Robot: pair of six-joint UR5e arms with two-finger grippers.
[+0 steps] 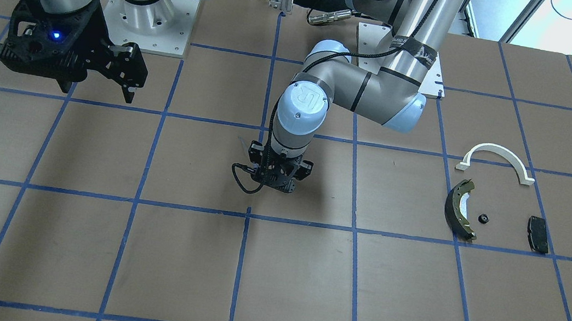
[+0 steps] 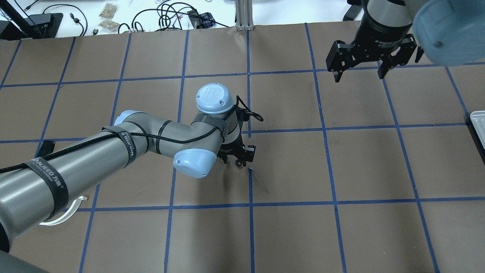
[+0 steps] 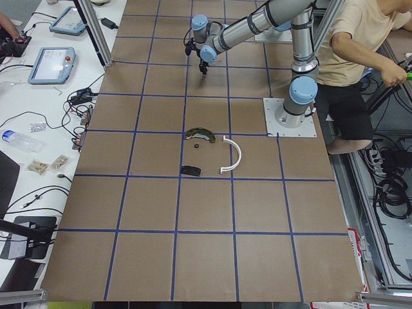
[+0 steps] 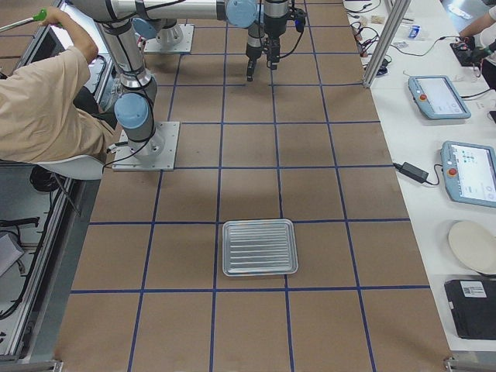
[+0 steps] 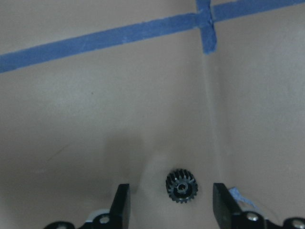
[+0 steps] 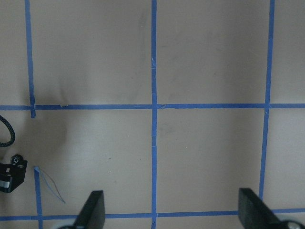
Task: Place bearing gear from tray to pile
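A small black toothed gear (image 5: 181, 186) lies flat on the brown table between the open fingers of my left gripper (image 5: 170, 193), which sits low at the table's middle (image 2: 239, 158). The fingers stand apart from the gear on both sides. My right gripper (image 2: 358, 76) is open and empty, raised above the table. The silver tray (image 4: 260, 246) looks empty. The pile holds a white arch (image 1: 496, 155), an olive-grey brake shoe (image 1: 459, 208), a black pad (image 1: 538, 233) and a small black round part (image 1: 484, 218).
The tray's edge shows at the overhead view's right border (image 2: 478, 121). A person (image 3: 360, 45) sits behind the robot bases. Blue tape lines grid the brown table. Tablets and cables lie on the white side bench (image 4: 442, 97).
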